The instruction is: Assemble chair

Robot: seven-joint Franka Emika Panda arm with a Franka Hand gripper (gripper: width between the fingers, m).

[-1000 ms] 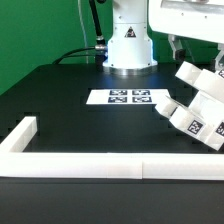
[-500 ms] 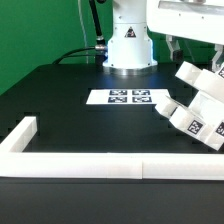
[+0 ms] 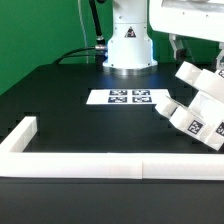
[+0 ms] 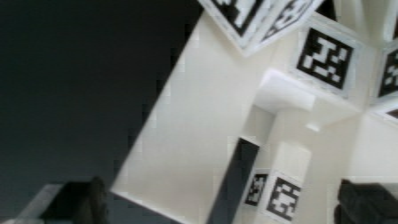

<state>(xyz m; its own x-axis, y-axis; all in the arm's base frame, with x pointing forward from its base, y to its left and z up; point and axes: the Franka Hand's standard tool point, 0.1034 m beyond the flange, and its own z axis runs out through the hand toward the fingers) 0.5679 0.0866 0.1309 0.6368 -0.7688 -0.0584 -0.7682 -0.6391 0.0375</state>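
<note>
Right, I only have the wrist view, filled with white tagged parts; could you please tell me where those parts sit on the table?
Observer: The chair parts are clustered at the exterior view's right side of the black table, partly cut off by the frame.
Operator: Thank you. Is anything else lying on the table?
Observer: Yes, the marker board lies flat near the middle, in front of the robot base.
Operator: And is the table bounded anywhere?
Observer: A white border wall runs along the near edge and turns a corner at the exterior view's left.
</note>
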